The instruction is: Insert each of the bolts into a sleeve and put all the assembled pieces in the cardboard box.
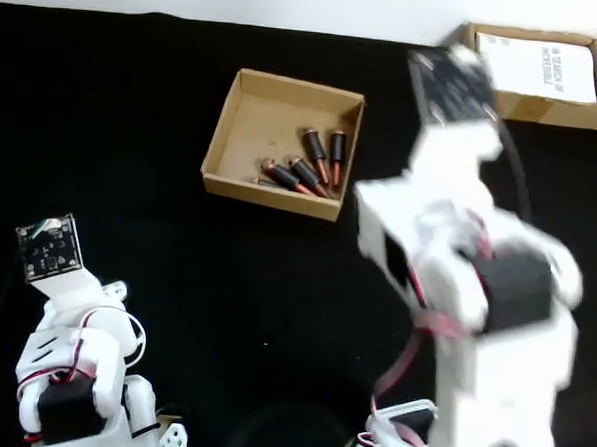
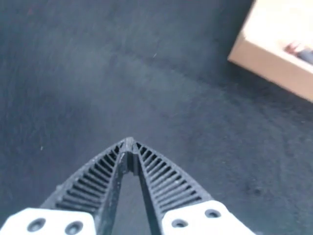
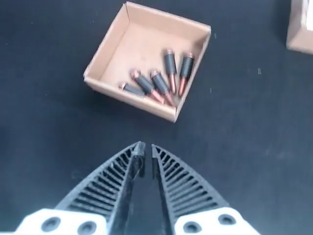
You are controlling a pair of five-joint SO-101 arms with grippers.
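The cardboard box (image 1: 241, 130) sits on the black table at centre back, also seen in the right wrist view (image 3: 110, 46). Inside it lie several assembled pieces (image 3: 164, 76), black sleeves with copper bolt ends, grouped toward one side (image 1: 307, 164). My right gripper (image 3: 145, 147) hovers over the black cloth short of the box, its jaws drawn together with only a thin slit and nothing between them. My left gripper (image 2: 129, 144) is shut and empty above bare cloth, with a corner of the box (image 2: 266, 61) farther off.
A second cardboard box (image 1: 580, 110) holding a white sheet stands at the back right edge. The left arm (image 1: 71, 352) is folded at the front left. The right arm (image 1: 476, 283) stands tall at the front right.
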